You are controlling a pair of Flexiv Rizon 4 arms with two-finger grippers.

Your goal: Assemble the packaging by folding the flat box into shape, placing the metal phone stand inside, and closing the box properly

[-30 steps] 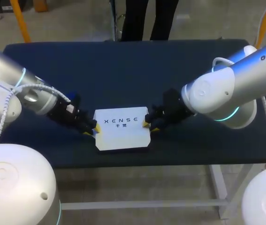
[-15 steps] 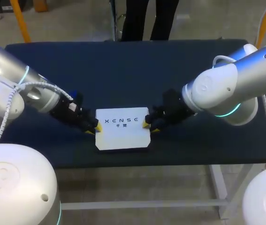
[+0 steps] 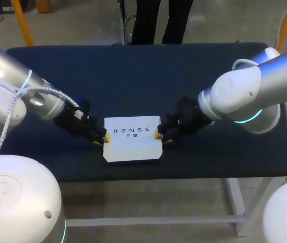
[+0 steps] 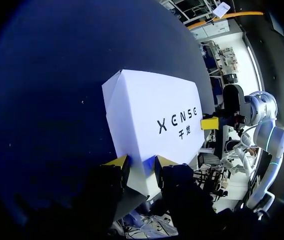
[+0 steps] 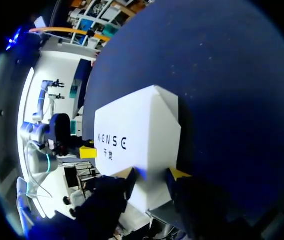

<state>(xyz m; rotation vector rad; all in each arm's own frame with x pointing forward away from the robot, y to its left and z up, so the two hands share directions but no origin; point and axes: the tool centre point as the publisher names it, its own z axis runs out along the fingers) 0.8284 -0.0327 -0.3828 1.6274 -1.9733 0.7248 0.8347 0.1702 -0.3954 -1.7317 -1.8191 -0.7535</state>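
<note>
A white box (image 3: 132, 147) with dark print on its lid lies closed and flat near the front edge of the table. My left gripper (image 3: 101, 137) is at the box's left end and my right gripper (image 3: 158, 135) at its right end. In the left wrist view the box (image 4: 152, 120) runs back between the two yellow tips of the left gripper (image 4: 142, 162), which press it from both sides. In the right wrist view the right gripper (image 5: 153, 174) clamps the near end of the box (image 5: 136, 135) the same way. No metal phone stand shows.
The box rests on a dark blue table (image 3: 133, 76); nothing else stands on it. The table's front edge runs just below the box.
My left gripper's fingers have drawn in a little on the box's left end, and the box has slid slightly right. The right arm has barely moved.
</note>
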